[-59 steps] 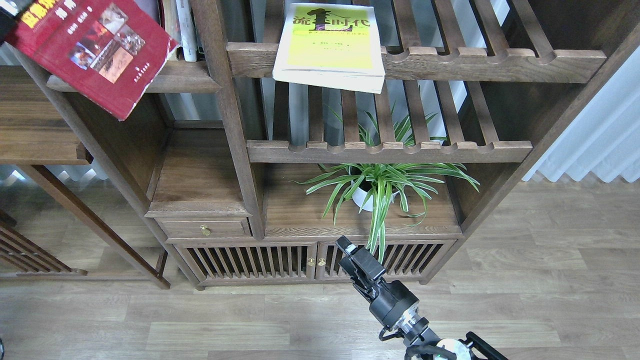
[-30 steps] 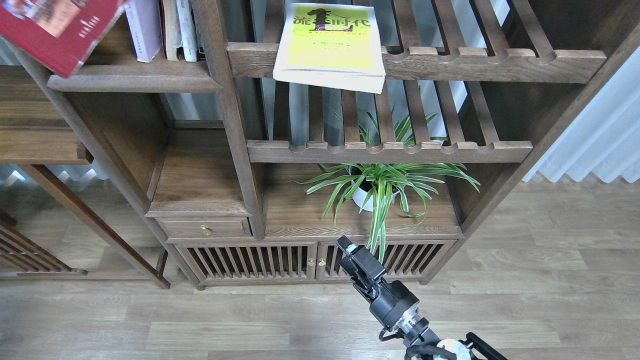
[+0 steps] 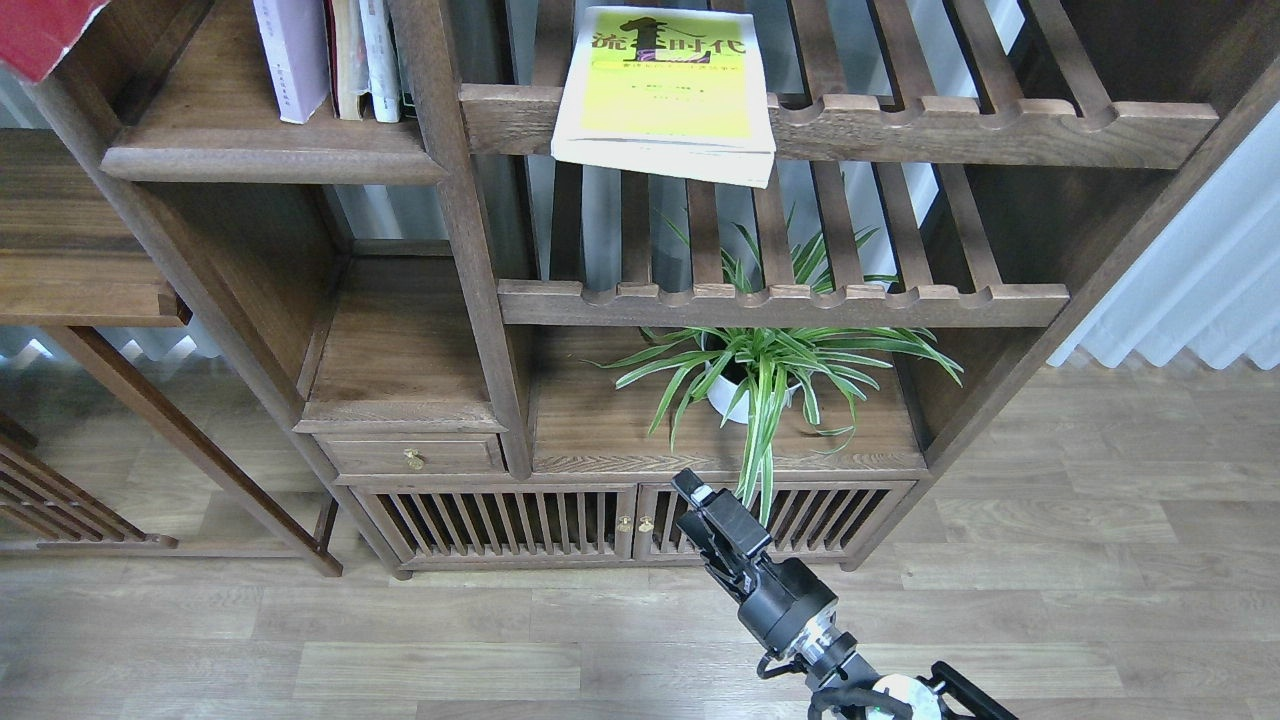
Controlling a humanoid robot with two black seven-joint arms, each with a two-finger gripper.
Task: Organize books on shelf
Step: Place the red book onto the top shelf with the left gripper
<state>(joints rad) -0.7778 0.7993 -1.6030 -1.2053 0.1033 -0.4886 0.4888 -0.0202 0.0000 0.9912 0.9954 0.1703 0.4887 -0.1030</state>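
Characters on yellow-green book point(image 3: 665, 90), perhaps "流时代".

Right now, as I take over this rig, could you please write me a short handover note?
Left gripper: out of view; only a corner of the dark red book shows at the top left edge, so who holds it cannot be told.
Right gripper: low before the cabinet doors, holding nothing; open.
Lavender-white book: upright on the solid shelf, beside thin books.
Yellow-green book: flat on the upper slatted rack.
Left: shelve the red and yellow-green books.
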